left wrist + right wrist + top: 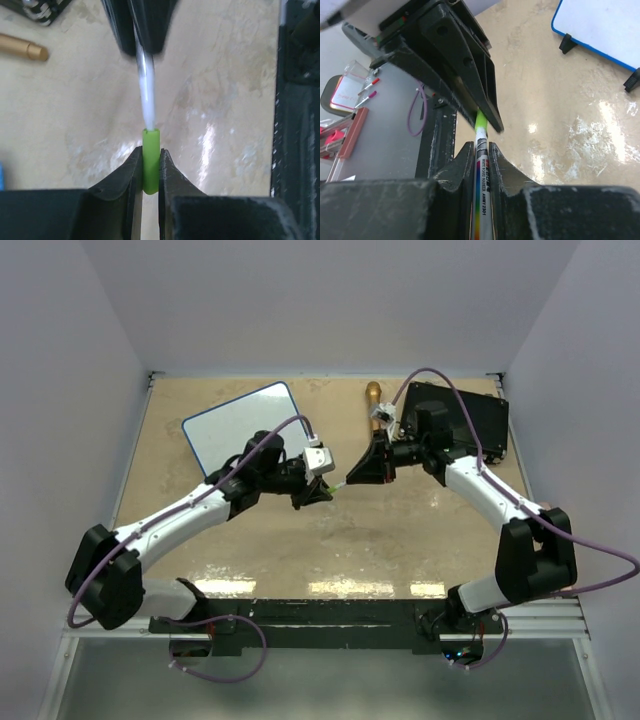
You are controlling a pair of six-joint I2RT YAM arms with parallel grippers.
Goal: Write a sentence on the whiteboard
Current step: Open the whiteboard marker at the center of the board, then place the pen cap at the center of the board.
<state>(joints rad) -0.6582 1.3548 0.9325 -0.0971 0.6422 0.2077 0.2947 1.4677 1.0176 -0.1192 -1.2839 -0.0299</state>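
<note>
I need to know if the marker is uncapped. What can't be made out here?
- Tip of the marker: hidden inside the green cap, both wrist views.
- Its barrel: blurred in the left wrist view, too small in the top view.
- The whiteboard: cut off by the right wrist view's edge.

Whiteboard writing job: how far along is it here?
Done: the marker is picked up. In hand: the right gripper clamps its barrel and the left gripper pinches the green cap, still on. Left: pull the cap off, then write; the whiteboard shows no writing.
</note>
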